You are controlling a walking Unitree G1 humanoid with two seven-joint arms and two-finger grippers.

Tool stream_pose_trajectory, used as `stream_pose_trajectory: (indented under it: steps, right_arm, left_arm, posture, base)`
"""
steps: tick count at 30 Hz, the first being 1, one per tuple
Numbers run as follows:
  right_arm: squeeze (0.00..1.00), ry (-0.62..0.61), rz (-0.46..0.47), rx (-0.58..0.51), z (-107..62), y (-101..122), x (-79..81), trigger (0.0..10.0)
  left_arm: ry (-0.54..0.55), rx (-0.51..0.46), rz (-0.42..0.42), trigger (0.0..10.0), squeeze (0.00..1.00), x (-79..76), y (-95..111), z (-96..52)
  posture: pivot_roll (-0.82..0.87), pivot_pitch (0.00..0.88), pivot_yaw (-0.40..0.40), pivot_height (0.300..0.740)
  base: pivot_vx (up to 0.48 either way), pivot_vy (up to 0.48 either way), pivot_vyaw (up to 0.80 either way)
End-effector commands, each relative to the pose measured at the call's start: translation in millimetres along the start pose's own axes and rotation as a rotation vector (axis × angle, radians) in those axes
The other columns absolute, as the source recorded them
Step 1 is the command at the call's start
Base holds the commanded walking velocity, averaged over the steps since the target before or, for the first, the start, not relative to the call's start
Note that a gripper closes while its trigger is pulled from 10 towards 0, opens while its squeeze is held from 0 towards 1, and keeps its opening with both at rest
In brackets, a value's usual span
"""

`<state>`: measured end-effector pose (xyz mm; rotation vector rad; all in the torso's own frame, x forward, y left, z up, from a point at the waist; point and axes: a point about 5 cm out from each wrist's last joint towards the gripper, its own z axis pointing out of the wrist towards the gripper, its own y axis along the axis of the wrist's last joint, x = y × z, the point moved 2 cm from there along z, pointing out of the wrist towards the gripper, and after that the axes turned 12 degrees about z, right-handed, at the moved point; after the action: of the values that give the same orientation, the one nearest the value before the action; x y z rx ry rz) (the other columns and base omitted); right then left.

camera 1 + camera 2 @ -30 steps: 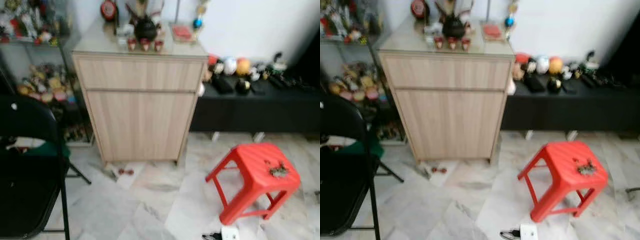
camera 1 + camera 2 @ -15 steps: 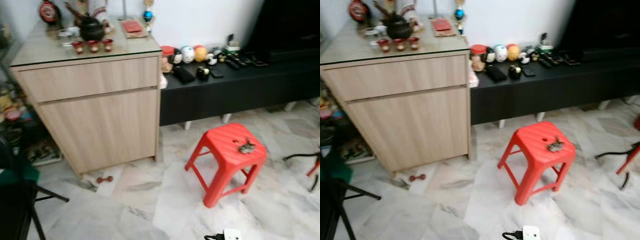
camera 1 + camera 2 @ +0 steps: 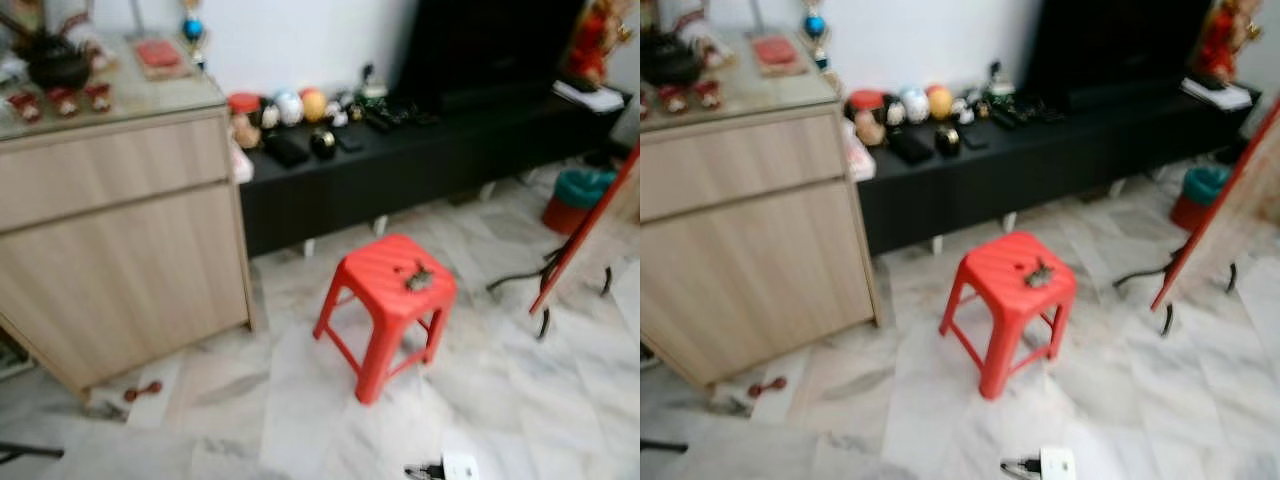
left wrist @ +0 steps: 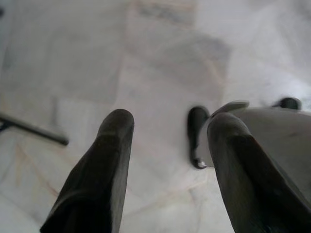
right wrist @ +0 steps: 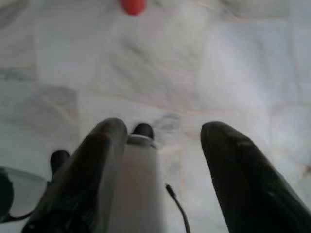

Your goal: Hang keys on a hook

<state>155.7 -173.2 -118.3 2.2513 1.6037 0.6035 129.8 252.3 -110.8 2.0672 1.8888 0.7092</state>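
A small dark bunch of keys [image 3: 417,277] lies on top of a red plastic stool [image 3: 385,300] that stands on the marble floor, a little right of centre in the eye views. Both arms hang down. In the left wrist view my left gripper [image 4: 167,128] is open over the floor with nothing between its fingers. In the right wrist view my right gripper [image 5: 163,131] is open too, also over bare floor, with one red stool foot [image 5: 133,6] at the far end of the picture.
A wooden cabinet [image 3: 110,220] stands at the left. A long low black bench [image 3: 420,165] with small ornaments runs along the white wall. A red-framed stand [image 3: 580,235] leans at the right, a green-and-red bin [image 3: 575,195] behind it. A white part of my own body shows at the bottom of the eye views.
The camera has turned right: cabinet and stool slid left in the picture, the black chair left the view, and the red-framed stand and bin came in at the right.
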Motion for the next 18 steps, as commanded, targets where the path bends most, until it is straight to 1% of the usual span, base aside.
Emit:
stream_pose_trajectory:
  steps: [1,10,15,18]
  right_arm:
    - [0.0,-0.006,0.011,-0.001,-0.1,-0.2,-0.8,10.0]
    - [0.0,-0.008,0.004,0.0,-0.3,0.3,-3.2,10.0]
    - [0.0,-0.009,0.0,0.0,-0.4,0.8,-4.4,10.0]
    - [0.0,-0.012,-0.006,-0.003,-0.4,1.4,-4.9,10.0]
  left_arm:
    - [-0.001,0.018,-0.009,10.0,0.0,-0.7,-5.9,-1.2]
    - [-0.005,0.013,-0.007,10.0,0.0,-2.8,-5.7,-1.1]
    - [-0.006,0.014,-0.012,10.0,0.0,-3.9,-5.9,-1.1]
    - [-0.005,0.014,-0.024,10.0,0.0,-4.5,-6.1,-1.0]
  posture:
    - [0.14,0.008,-0.05,0.74]
    - [0.14,0.011,-0.059,0.74]
    - [0.14,0.014,-0.065,0.74]
    - [0.14,0.013,-0.067,0.74]
  base:
    - [0.0,0.0,-0.74]
    - [0.0,0.0,-0.74]
    - [0.0,-0.304,-0.74]
    - [0.0,0.0,-0.68]
